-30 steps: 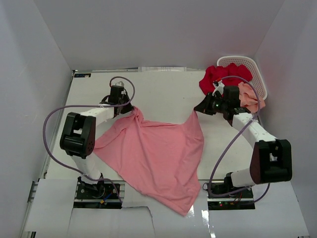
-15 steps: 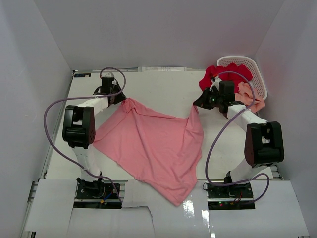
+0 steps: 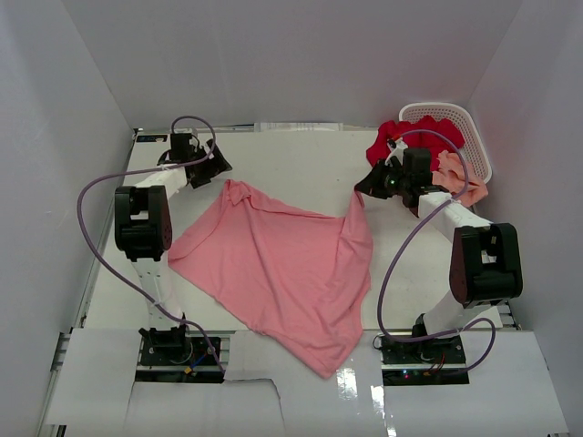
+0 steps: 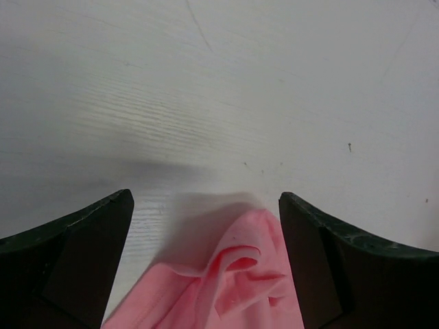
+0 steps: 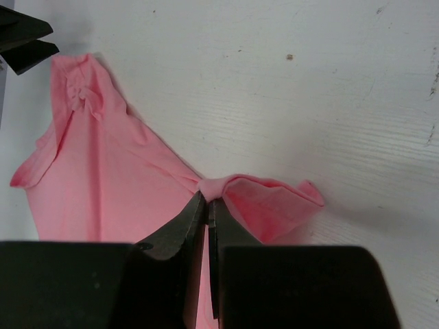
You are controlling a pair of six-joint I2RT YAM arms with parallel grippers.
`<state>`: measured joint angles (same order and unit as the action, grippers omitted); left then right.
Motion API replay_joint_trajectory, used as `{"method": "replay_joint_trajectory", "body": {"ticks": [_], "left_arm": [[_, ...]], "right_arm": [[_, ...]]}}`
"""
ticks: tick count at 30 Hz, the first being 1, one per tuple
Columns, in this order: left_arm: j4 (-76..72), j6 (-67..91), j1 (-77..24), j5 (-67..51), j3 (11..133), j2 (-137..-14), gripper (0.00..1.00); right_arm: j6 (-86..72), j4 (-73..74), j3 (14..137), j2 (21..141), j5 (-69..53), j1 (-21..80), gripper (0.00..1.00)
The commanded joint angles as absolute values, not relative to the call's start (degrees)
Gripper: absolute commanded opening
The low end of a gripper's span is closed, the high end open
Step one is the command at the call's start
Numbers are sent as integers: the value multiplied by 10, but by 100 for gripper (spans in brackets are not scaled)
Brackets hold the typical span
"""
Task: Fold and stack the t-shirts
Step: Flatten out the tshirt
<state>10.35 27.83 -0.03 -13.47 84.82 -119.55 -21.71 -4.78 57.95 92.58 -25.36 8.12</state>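
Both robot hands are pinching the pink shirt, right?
No. Only the right gripper pinches the pink shirt. The left gripper is open, with the shirt's corner lying loose between its fingers, as the left wrist view shows.

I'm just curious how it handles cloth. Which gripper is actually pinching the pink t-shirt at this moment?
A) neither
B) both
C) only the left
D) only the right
D. The right gripper is shut on a bunched fold of the pink t-shirt, while the left gripper is wide open, with the shirt's corner lying loose on the table between its fingers.
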Motion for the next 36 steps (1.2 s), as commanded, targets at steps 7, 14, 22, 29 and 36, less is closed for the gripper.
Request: {"method": "replay_joint_trajectory", "body": {"ticks": [7, 14, 22, 29, 36], "left_arm": [[137, 245, -38, -124, 780, -977, 98], [206, 265, -72, -90, 723, -897, 98], [207, 311, -72, -143, 677, -920, 78], [178, 362, -72, -185, 661, -962, 78], [152, 374, -73, -197, 661, -1006, 69]], "right_arm": [[-211, -69, 580, 906, -267, 90, 8], [-210, -69, 571, 898, -271, 92, 8], [-211, -69, 570, 897, -273, 93, 8], [-212, -69, 569, 896, -274, 94, 8], [-210, -68, 567, 896, -272, 94, 8]]}}
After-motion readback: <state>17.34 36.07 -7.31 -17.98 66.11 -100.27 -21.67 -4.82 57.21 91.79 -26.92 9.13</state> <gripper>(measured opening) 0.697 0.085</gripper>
